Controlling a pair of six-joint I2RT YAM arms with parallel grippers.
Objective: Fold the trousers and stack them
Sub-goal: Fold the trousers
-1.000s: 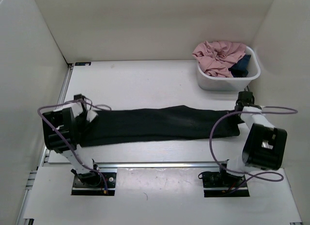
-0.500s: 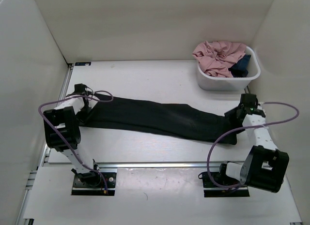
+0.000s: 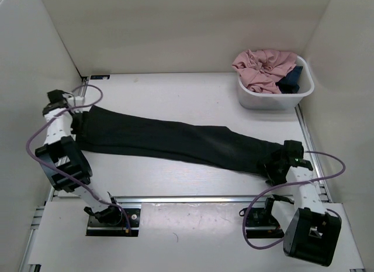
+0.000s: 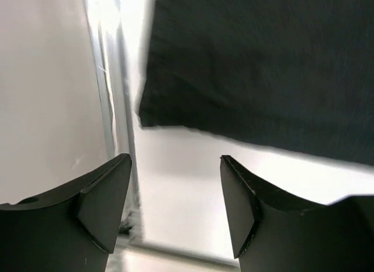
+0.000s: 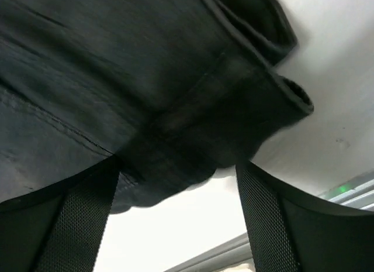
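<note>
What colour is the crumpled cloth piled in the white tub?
The crumpled cloth is pink, seen best in the top external view.

Matt black cloth trousers (stitched seams), smooth white table

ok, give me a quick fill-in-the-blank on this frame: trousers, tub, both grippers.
1. The trousers lie stretched across the table, and their colour is ____.
2. The pink garment sits inside the ____ tub.
3. The left gripper is ____, holding nothing.
4. The right gripper is open, at the trousers' ____ end in the top view.

Missing words: black; white; open; right.
</note>
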